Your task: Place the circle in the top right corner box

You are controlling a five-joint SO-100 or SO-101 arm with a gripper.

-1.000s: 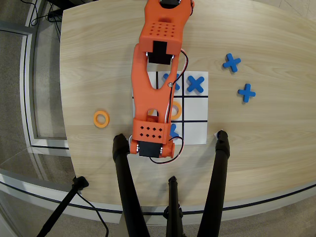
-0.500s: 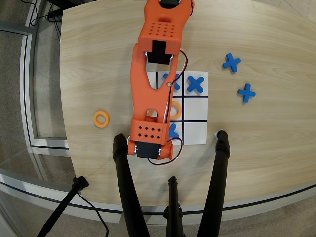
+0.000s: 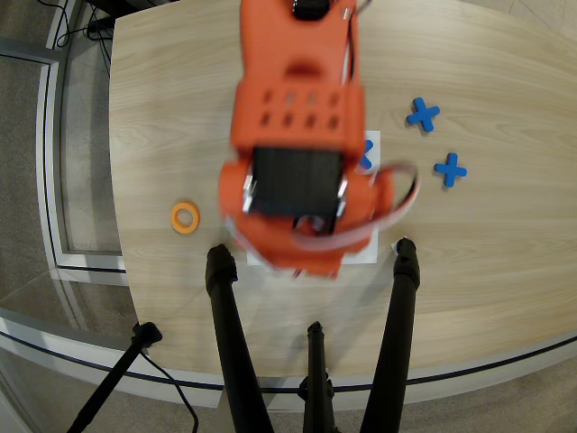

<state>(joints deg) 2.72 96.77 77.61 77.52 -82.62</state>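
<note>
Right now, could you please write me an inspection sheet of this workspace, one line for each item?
Surface: light wooden table with a curved edge; a white sheet with a grid lies on it, mostly hidden under the arm.
Job's things: one orange ring lies on bare wood, left of the sheet in the overhead view; the grid's cells cannot be seen.
Clutter: two blue X pieces on the wood right of the sheet; a third peeks out at the arm's edge.
Grippers: hidden by the blurred orange arm; state cannot be told.
Cables: wires loop at the arm; black cable on the floor.
Surroundings: black tripod legs at the near edge.
</note>
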